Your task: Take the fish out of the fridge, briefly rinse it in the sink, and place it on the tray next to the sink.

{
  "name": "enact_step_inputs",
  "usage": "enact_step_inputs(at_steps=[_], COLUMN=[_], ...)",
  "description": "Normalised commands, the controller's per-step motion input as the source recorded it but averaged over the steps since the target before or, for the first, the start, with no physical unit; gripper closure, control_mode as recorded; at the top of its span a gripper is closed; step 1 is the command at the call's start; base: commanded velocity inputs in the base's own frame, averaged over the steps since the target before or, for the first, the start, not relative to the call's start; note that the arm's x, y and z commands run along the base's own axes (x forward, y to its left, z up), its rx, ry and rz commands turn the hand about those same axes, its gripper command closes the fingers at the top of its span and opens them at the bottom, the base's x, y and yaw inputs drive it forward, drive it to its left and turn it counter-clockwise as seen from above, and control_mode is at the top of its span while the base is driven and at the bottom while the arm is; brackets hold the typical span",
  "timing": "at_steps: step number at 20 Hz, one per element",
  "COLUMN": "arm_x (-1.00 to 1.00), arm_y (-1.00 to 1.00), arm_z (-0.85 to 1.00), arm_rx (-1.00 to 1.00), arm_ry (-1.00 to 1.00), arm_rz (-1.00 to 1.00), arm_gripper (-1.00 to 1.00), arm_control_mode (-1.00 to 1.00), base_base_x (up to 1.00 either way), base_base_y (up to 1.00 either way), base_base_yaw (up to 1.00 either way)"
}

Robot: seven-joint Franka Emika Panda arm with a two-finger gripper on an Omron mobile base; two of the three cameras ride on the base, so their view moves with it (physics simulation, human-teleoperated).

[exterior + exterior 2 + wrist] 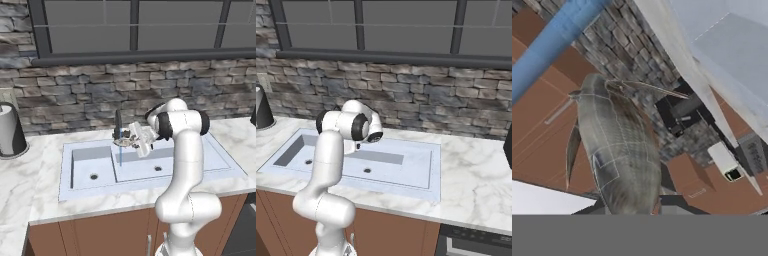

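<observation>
Grey-brown and slim, the fish (619, 150) sits between the robot's fingers: in the hand view its body runs up from the bottom of the picture, so the gripper (129, 138) is clenched on it near one end. From the left base view the gripper hangs over the sink (150, 162), close to the black faucet (118, 125), at about the divider between the two basins, with a thin blue stream of water (120, 152) falling just beside or onto the catch; the picture is too coarse to say whether the water actually strikes the fish.

The main risk, as a judgement, is the grip itself. The fish appears pinched at one end with most of its length sticking out, so a quick swing toward the tray could twist it loose, and it would drop into a basin or onto the marble counter (30, 175). A second risk is the faucet, which stands so near the hand that a careless lift or turn could knock against it.

As for containers, both sink basins look bare apart from their dark drains, one in the left basin (93, 176) and one in the right (158, 169). A paper towel roll on a dark holder stands on the counter far left.
</observation>
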Motion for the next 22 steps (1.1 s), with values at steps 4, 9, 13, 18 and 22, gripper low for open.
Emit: enact_step_inputs(at_steps=[4,9,13,18,22], arm_x=[0.37,0.40,0.12,0.12,0.00], arm_y=[-0.34,-0.32,0.00,0.27,0.47], arm_z=[0.00,0.00,0.00,0.00,0.00], arm_rx=[-0.07,-0.05,0.00,0.00,0.00], arm_ry=[-0.01,-0.01,0.01,0.10,0.23], arm_rz=[-0.10,-0.16,-0.05,0.00,0.02], arm_gripper=[1.00,1.00,1.00,1.00,1.00], arm_control_mode=[-1.00,-1.00,-1.00,-1.00,-1.00], base_base_x=[0.00,0.00,0.00,0.00,0.00], base_base_y=[0.00,0.00,0.00,0.00,0.00], base_base_yaw=[0.00,0.00,0.00,0.00,0.00])
